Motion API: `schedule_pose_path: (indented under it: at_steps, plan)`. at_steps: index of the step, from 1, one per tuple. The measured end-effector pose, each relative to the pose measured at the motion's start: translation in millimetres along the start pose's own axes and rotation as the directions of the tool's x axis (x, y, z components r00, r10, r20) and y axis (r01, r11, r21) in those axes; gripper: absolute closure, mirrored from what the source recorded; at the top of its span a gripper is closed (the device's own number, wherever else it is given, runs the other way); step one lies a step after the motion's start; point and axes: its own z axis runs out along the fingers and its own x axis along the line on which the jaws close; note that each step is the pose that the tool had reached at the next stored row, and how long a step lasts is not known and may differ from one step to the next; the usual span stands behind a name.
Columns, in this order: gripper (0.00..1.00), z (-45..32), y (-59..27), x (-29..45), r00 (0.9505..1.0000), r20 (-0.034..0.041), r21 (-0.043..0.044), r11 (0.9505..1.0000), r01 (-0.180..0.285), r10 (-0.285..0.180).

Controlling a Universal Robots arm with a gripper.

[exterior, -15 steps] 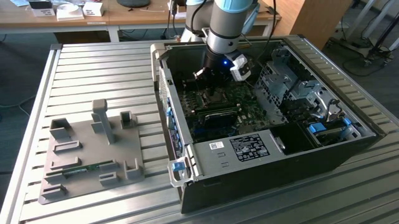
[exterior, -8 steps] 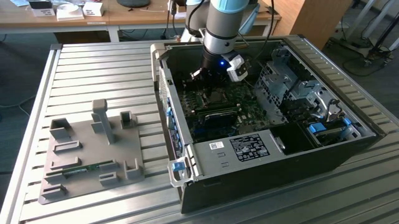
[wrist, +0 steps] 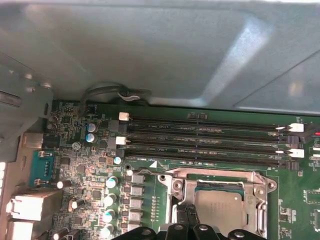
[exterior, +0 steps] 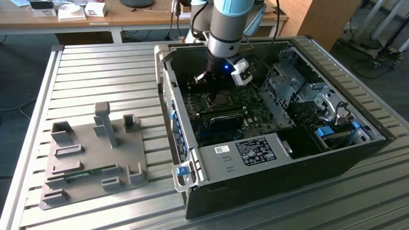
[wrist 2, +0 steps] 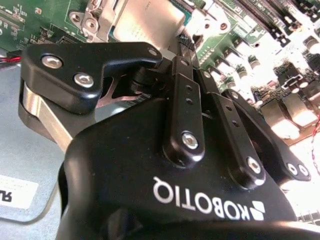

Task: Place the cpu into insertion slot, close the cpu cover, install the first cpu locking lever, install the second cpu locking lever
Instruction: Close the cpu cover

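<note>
Black jaws pinched together beside dull silver-grey cpu [wrist: 220, 206]

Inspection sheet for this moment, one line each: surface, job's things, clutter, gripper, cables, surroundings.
Surface: slatted metal table bearing an open computer case.
Job's things: cpu seated in the insertion slot; cpu cover lies flat around it; whether it is locked cannot be told.
Clutter: grey fixture tray at the exterior view's left.
Grippers: gripper low at the cpu's edge in the first wrist view.
Cables: grey cable looped by the case wall.
Surroundings: wooden desk beyond the table.
</note>
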Motion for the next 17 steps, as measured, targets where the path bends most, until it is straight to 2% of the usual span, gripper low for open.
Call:
schedule_pose_path:
  at_steps: [6, 17]
  plan:
    - [0.89, 0.6, 0.0, 0.1, 1.0000, 0.0001, -0.0002, 1.0000, 0.000, 0.000]
    - [0.89, 7.1, -0.7, 0.3, 1.0000, -0.0002, 0.0003, 1.0000, 0.000, 0.000]
